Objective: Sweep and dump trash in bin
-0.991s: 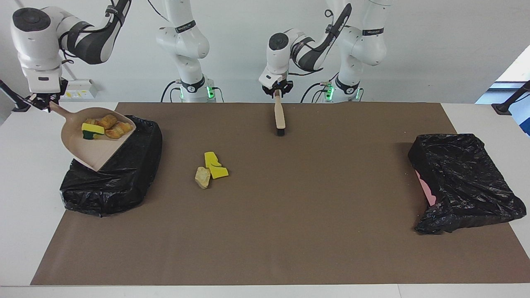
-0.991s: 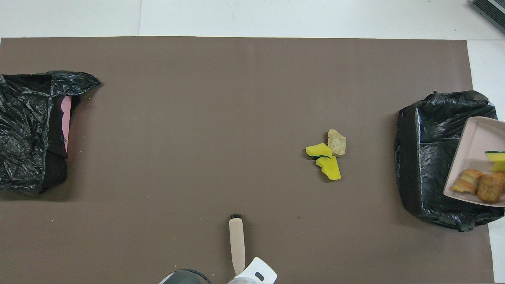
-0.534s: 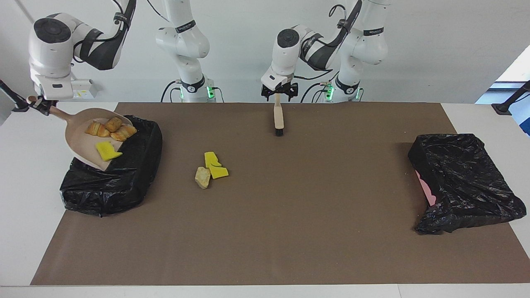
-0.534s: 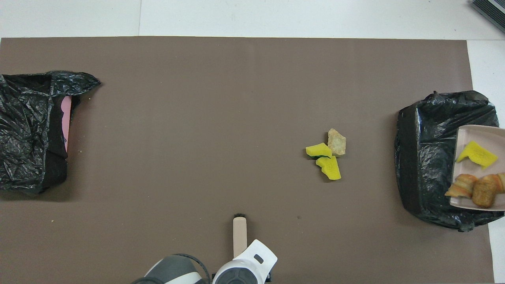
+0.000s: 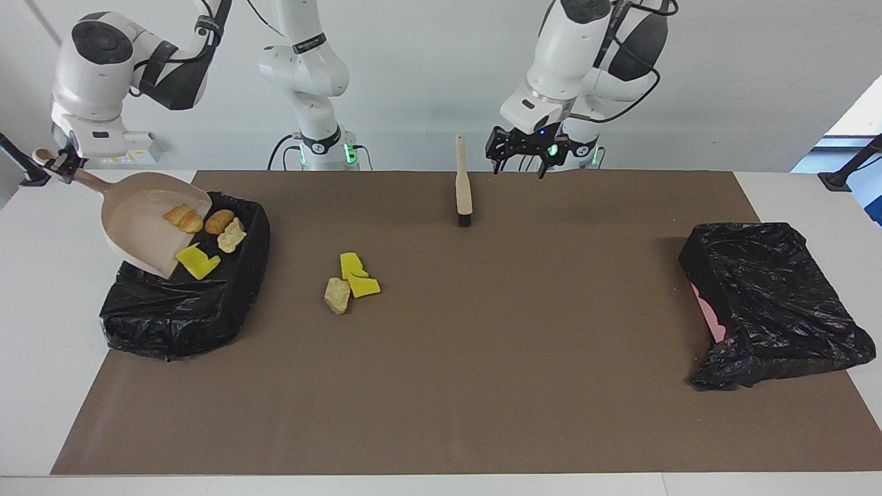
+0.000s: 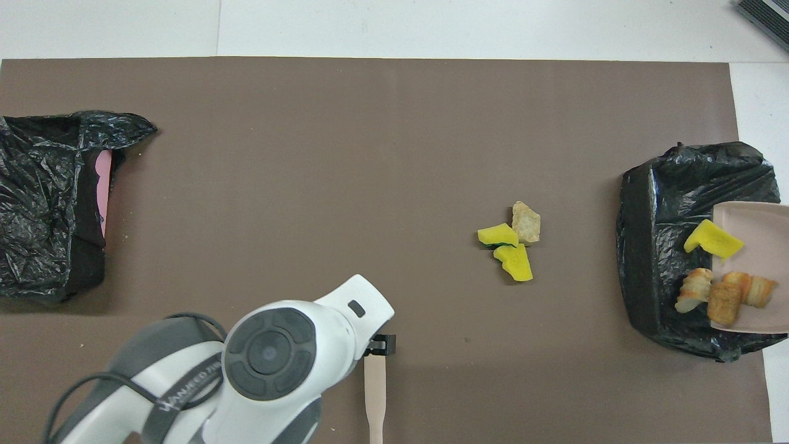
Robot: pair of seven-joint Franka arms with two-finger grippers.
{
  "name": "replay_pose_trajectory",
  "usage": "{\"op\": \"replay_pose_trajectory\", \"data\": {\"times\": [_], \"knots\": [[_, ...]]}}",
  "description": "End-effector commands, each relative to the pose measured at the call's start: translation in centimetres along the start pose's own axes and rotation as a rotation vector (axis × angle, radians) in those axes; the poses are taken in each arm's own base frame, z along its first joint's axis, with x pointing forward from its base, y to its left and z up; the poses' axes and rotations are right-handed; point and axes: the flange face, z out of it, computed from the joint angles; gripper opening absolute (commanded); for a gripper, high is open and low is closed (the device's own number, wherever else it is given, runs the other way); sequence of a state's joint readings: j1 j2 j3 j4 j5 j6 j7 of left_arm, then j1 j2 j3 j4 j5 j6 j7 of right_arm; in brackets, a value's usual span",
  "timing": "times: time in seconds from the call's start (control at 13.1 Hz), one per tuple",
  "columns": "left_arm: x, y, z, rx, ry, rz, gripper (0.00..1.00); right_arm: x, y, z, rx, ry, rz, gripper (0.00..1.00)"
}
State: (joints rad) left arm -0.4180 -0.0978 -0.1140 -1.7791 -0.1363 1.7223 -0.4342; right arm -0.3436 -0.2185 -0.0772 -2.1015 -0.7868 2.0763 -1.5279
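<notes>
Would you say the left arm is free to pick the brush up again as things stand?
Probably yes: the left gripper hangs open beside the brush, which lies flat on the mat, with nothing between them.

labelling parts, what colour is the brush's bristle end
Black, on the brush with its pale wooden handle; the facing view shows it best.

A plain brown mat (image 5: 482, 386) covers a white table (image 5: 41, 331). Two glossy black bin bags (image 5: 179, 310) (image 5: 772, 303) sit at its ends; one shows a pink strip (image 5: 708, 313). The dustpan (image 5: 138, 227) is pale beige, as is the brush (image 5: 463, 180), which has black bristles. The trash (image 5: 351, 282) is bright yellow sponge with dark green edges, and tan-brown lumps. The arms are white and grey.
</notes>
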Motion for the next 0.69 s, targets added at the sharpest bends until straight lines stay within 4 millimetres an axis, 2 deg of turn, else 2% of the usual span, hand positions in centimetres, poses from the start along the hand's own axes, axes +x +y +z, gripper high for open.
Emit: {"op": "replay_pose_trajectory", "data": {"times": [0.0, 0.08, 0.23, 0.3, 0.53, 0.61], "knots": [[3.0, -3.6, -5.1, 0.012, 0.005, 0.033, 1.00, -1.9, -2.2, -2.3, 0.011, -0.044, -0.014, 0.00], [3.3, -5.4, -7.2, 0.010, 0.010, 0.053, 1.00, -2.4, -2.7, -3.0, 0.016, -0.049, -0.008, 0.00], [3.9, -9.0, -9.6, 0.042, 0.004, 0.088, 1.00, -2.2, -2.7, -4.3, -0.001, -0.083, -0.024, 0.00], [3.8, -10.0, -10.4, 0.071, -0.015, 0.083, 1.00, -1.9, -2.4, -4.5, -0.016, -0.089, -0.029, 0.00], [3.1, -12.2, -10.8, 0.104, -0.077, 0.082, 1.00, -0.1, -1.5, -6.1, -0.040, -0.114, -0.047, 0.00], [3.0, -12.7, -12.0, 0.100, -0.068, 0.078, 1.00, 0.2, -1.0, -6.5, -0.051, -0.120, -0.043, 0.00]]}}
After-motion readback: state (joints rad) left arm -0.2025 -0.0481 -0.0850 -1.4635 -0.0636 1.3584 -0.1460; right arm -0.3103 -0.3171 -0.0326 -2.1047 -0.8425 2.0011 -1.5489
